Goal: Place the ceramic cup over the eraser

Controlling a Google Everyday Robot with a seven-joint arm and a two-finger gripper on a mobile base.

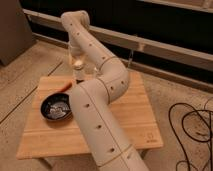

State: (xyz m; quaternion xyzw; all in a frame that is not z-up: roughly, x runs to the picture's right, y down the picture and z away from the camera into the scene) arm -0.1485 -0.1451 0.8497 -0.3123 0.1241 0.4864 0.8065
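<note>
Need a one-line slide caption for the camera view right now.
Arm reaches across the wooden table, gripper at the far edge near the ceramic cup, black bowl at left.

Warm, dim indoor light from above — soft shadow under the arm point(97, 115) across the table point(135, 117). Blurred throughout, faint glare inside the black bowl point(56, 107) — dark, murky background.
</note>
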